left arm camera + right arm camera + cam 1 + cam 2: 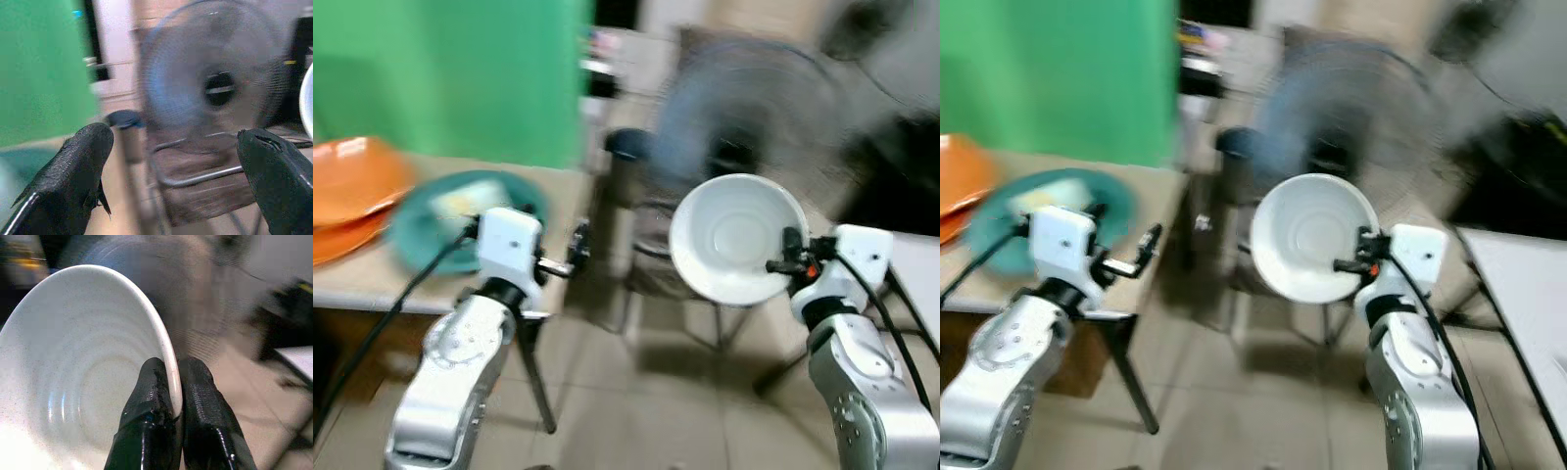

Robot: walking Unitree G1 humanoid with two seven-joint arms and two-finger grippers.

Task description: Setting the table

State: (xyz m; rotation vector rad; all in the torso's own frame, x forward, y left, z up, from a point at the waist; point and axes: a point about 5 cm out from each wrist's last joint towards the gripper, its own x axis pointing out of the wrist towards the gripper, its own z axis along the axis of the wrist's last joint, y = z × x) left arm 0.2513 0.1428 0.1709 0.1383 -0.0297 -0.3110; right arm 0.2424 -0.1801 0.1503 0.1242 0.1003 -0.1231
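Slippage threatens the white bowl (83, 377), pinched only by its rim in the right jaws (176, 396) mid-frame, while the left jaws (176, 171) gape released.

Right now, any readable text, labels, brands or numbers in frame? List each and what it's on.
None readable; all views are motion-blurred.
White bowl, held by the right gripper: plain, no marking.
Left gripper, open: no label.
Fan: hub mark blurred, illegible.
Orange plates and teal plate: no print visible.
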